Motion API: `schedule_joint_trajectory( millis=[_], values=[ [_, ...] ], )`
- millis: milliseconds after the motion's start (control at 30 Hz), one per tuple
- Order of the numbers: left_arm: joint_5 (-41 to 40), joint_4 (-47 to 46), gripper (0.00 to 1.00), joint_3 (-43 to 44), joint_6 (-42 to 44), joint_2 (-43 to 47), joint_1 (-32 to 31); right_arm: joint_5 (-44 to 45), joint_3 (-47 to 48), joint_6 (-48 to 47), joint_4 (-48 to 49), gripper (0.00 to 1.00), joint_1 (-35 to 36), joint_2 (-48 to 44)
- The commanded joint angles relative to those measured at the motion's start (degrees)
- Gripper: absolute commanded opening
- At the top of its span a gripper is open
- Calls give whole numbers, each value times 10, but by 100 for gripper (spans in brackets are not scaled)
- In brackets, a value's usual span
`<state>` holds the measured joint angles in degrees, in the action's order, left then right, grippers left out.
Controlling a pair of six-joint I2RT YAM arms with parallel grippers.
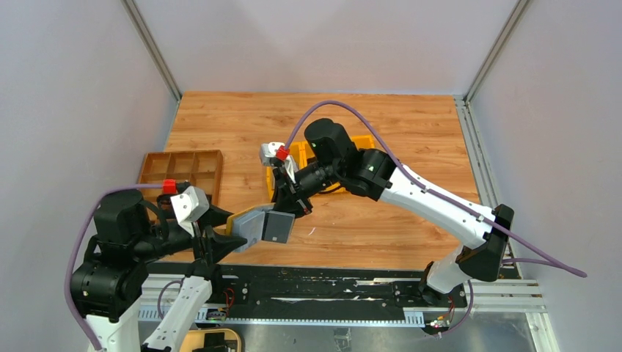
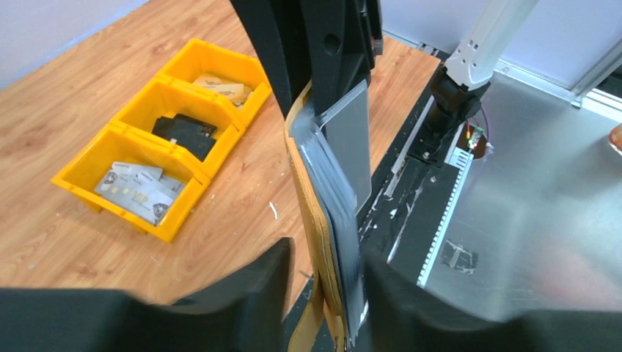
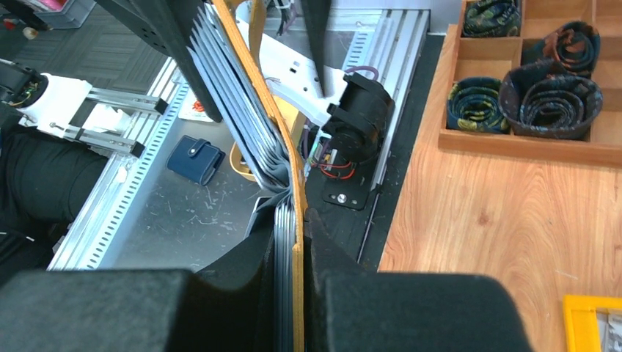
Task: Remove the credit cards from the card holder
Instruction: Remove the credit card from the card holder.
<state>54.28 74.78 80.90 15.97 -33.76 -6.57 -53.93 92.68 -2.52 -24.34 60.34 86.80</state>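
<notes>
The mustard-yellow card holder (image 1: 248, 220) hangs open in the air over the table's near edge, its grey pocketed lining (image 1: 277, 226) facing the near side. My right gripper (image 1: 295, 205) is shut on its far end; in the right wrist view the pads (image 3: 293, 293) pinch the yellow cover (image 3: 257, 95) and the grey pocket leaves. My left gripper (image 1: 220, 238) straddles the near end, open. In the left wrist view the card holder (image 2: 323, 213) stands edge-on between the fingers (image 2: 249, 293), with a gap on the left side. A grey card (image 2: 348, 139) sits in a pocket.
Three joined yellow bins (image 2: 110, 213) hold loose cards: silver (image 2: 136, 191), black (image 2: 183, 132), gold (image 2: 220, 88). My right arm mostly covers them in the top view. A brown compartment tray (image 1: 183, 172) with rolled ties (image 3: 543, 88) stands at the left. A blue wallet (image 3: 194, 161) lies on the metal bench.
</notes>
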Motion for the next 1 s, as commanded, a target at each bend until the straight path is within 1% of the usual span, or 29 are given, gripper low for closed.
schedule_joint_trajectory(
  millis=[0, 133, 233, 300, 367, 400, 467, 500, 533, 567, 633, 667, 700, 733, 767, 833, 867, 967],
  values=[
    [23, 26, 65, -11, 96, -2, -4, -43, -1, 18, 48, 0, 13, -18],
    [29, 12, 71, -17, 79, 5, -4, -49, 1, 19, 49, 0, 14, -18],
    [53, -2, 72, -31, 58, 5, -4, -50, 5, 22, 50, 0, 17, -17],
    [61, -14, 72, -40, 38, 1, -4, -51, 7, 22, 51, 0, 20, -15],
    [60, -24, 68, -42, 23, -4, -4, -53, 5, 22, 48, 0, 21, -17],
    [58, -30, 66, -44, 12, -6, -4, -54, 3, 21, 48, 0, 22, -18],
    [62, -35, 56, -46, -4, -12, -4, -56, -2, 19, 49, 0, 22, -23],
    [68, -35, 47, -47, -10, -15, -3, -56, -5, 18, 52, 0, 22, -26],
    [73, -35, 42, -49, -14, -17, -4, -57, -9, 19, 56, 0, 21, -29],
    [80, -34, 32, -52, -22, -19, -4, -56, -13, 19, 61, 0, 21, -31],
    [90, -35, 17, -58, -32, -22, -4, -50, -18, 18, 63, 0, 20, -35],
    [90, -35, 11, -58, -37, -22, -4, -44, -20, 17, 63, 2, 19, -36],
    [87, -35, 5, -56, -39, -23, -4, -40, -24, 17, 63, 11, 17, -39],
    [82, -35, 3, -52, -40, -23, -4, -36, -28, 16, 63, 18, 14, -42],
    [74, -35, 1, -48, -39, -23, -4, -27, -31, 17, 64, 30, 10, -45],
    [53, -34, 0, -41, -38, -22, -4, 2, -36, 20, 63, 46, -6, -55],
    [43, -35, 0, -38, -37, -23, -4, 23, -37, 22, 63, 52, -16, -62],
    [5, -35, 0, -38, -32, -24, -4, 56, -38, 56, 65, 63, -56, -80]
  ],
)
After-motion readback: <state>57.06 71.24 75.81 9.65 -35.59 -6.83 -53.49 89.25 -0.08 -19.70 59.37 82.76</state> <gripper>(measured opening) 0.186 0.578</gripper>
